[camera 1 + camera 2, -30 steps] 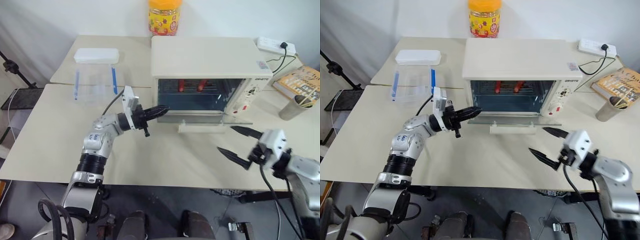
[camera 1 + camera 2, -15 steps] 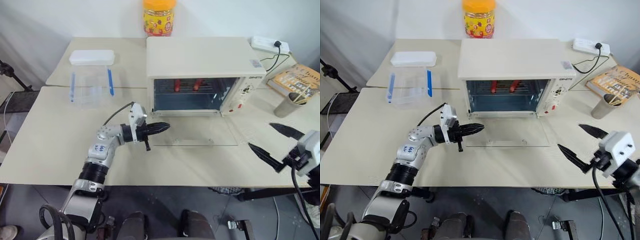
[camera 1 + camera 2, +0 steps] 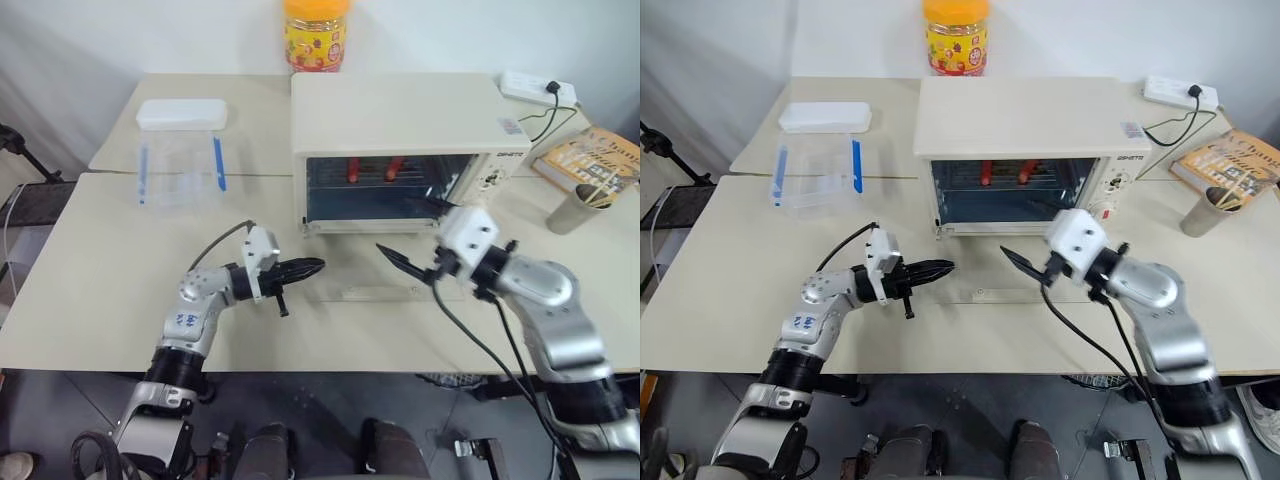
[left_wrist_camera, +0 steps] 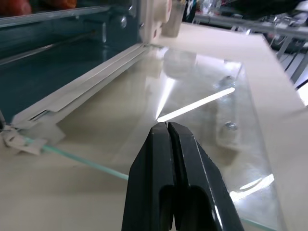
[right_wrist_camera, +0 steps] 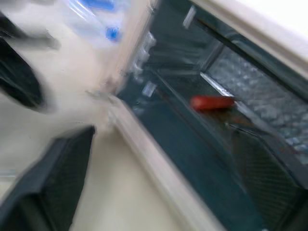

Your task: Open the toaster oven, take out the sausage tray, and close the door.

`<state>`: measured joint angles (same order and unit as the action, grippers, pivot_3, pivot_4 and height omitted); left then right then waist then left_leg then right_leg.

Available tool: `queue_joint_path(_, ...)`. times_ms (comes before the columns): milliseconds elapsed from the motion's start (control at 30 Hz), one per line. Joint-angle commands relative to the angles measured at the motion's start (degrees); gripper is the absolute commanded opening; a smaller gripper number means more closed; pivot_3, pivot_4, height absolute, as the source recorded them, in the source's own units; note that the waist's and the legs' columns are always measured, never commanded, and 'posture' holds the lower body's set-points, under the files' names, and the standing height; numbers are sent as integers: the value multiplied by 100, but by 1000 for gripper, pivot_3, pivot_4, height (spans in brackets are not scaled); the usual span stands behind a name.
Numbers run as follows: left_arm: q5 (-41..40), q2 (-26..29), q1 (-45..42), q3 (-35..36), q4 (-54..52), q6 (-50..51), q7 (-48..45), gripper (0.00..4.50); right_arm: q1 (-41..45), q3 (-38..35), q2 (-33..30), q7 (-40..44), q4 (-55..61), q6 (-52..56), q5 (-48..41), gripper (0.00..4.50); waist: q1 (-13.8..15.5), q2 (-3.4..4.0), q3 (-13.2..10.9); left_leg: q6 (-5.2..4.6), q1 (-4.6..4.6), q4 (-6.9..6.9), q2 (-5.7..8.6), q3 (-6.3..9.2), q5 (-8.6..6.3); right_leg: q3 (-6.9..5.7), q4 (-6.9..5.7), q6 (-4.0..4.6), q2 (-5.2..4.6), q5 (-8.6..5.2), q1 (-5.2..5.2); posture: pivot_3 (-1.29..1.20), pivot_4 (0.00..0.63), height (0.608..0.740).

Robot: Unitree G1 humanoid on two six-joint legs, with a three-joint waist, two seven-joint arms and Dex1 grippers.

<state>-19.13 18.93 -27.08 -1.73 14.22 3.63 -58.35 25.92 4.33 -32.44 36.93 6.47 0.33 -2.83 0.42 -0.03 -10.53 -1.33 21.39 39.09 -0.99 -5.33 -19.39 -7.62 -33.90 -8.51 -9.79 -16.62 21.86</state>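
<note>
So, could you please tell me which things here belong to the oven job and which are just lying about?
Job:
- toaster oven
- door, folded down flat
- sausage tray, inside the oven

Lying about:
- clear box with blue clips
- yellow-lidded jar
- power strip
- book
- metal cup

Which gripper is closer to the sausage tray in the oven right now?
Right. The right gripper sits open just before the oven mouth, near the sausage tray; the left gripper hangs by the lowered door's left edge.
</note>
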Motion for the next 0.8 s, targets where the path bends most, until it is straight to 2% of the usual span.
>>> queue_joint_path(33,-526,160,249,343,-733,275,-39,1209,496,302,181,-608,-651,-636,904,4500,-18,0,0,0,4,0,0,-1,0,-4,0,0,0,0,2,0,150,740)
queue_joint_path(100,-720,277,508,503,-1106,450,7,1875,881,611,279,-894,-1156,-837,1477,4500,-80,0,0,0,10,0,0,0,0,-1,1,0,0,0,7,0,150,740)
queue_joint_path(233,-1124,600,1152,941,-1874,793,180,3092,1820,1219,509,-2057,-2304,-1119,2907,4500,-209,1,0,1,11,-4,-5,7,0,8,-5,0,0,0,19,0,150,740)
queue_joint_path(367,-1290,676,1367,1223,-2186,846,409,4386,2248,1529,660,-2573,-3053,-1335,3458,4500,-204,0,0,4,18,-5,-7,10,2,9,-12,2,0,-1,29,0,150,740)
queue_joint_path(533,-1341,670,1394,1339,-2254,809,544,4481,2674,1785,957,-2898,-3773,-1589,3765,4500,-222,0,0,4,18,-7,-7,9,2,12,-11,2,0,-1,33,0,150,740)
queue_joint_path(633,-1327,660,1356,1290,-2267,762,547,4500,2825,1874,1092,-2944,-4149,-1600,3838,3922,-228,0,0,4,19,-8,-7,7,2,15,-12,2,1,-1,37,0,150,740)
queue_joint_path(800,-1371,635,1164,1167,-2227,804,512,4500,2941,1904,1114,-3087,-4436,-1709,3891,2275,-223,1,0,4,22,-7,-7,5,2,14,-14,2,1,-1,38,0,150,740)
